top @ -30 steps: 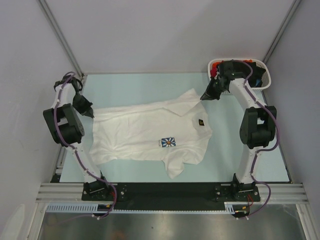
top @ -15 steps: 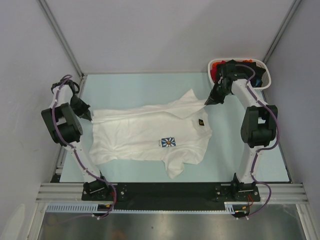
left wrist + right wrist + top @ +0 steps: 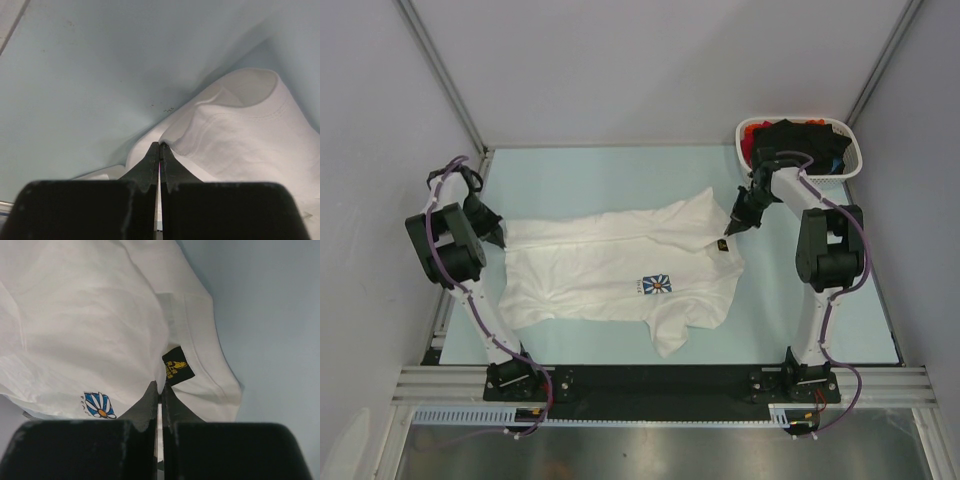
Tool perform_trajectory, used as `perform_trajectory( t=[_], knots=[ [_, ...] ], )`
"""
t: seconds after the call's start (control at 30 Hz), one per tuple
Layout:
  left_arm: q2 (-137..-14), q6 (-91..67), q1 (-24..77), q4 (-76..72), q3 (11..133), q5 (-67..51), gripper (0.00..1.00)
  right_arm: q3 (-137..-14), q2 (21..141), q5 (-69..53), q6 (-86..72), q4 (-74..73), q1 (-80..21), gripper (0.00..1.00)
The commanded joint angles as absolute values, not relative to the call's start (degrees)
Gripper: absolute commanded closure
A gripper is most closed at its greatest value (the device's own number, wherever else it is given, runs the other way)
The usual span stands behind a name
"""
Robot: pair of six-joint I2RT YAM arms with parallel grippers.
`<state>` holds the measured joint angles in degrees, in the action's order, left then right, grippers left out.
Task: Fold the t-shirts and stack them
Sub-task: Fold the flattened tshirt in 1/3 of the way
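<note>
Shirt (image 3: 610, 270) lies spread on the surface (image 3: 620, 175); left jaws pinch its left edge, right jaws cloth by the badge (image 3: 177, 365).

**My table and what lies on it**

My table (image 3: 620, 175) has a pale blue-green top. One white t-shirt (image 3: 600, 265) lies on it, spread across the middle with some folds, its small daisy print (image 3: 657, 285) facing up. At the far right corner stands a white basket (image 3: 857, 166), which holds black and red cloth (image 3: 807, 135).
</note>
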<state>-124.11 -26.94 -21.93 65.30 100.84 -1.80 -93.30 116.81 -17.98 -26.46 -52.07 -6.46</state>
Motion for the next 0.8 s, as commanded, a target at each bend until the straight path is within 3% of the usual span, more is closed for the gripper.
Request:
perform_trajectory(
  t=[0.0,0.23,0.27,0.3,0.37,0.4,0.43,0.6,0.7,0.73,0.77],
  knots=[
    [-124.0,-26.5,-22.8,65.6,100.3,-0.1,1.0,-92.0,116.3,-17.3,-26.2,-53.4,-7.2,1.0],
    [-124.5,-25.8,-22.7,64.8,97.7,0.5,1.0,-90.9,118.4,-16.9,-25.8,-55.0,-7.9,1.0],
    [-124.6,-25.4,-22.7,64.7,97.6,0.5,0.9,-90.8,119.0,-16.9,-25.8,-55.0,-7.9,1.0],
    [-124.6,-25.4,-22.8,64.8,97.5,-1.0,0.57,-90.6,119.2,-16.8,-25.9,-55.1,-8.3,1.0],
    [-123.8,-25.4,-22.8,64.3,97.2,-1.1,0.31,-90.7,119.6,-16.4,-25.7,-55.3,-8.7,0.98],
    [-122.2,-25.5,-22.7,64.1,97.0,-0.8,0.08,-90.6,119.9,-16.5,-25.7,-55.4,-8.9,0.95],
    [-121.4,-25.5,-22.6,63.7,97.0,-0.6,0.01,-90.7,119.8,-16.1,-25.8,-55.3,-9.3,0.91],
    [-113.9,-25.7,-22.2,62.1,97.0,-0.9,0.0,-91.1,119.6,-15.3,-25.8,-55.5,-10.3,0.74],
    [-109.3,-25.3,-20.9,60.0,97.4,-0.5,0.0,-91.5,119.6,-13.7,-25.8,-56.5,-10.5,0.61],
    [-107.5,-25.4,-20.6,59.5,97.4,-0.4,0.0,-91.9,119.6,-13.0,-25.7,-57.5,-10.6,0.49],
    [-106.8,-25.5,-20.1,59.0,97.5,-1.0,0.0,-92.5,119.4,-12.1,-25.5,-58.2,-11.0,0.48]
  ],
)
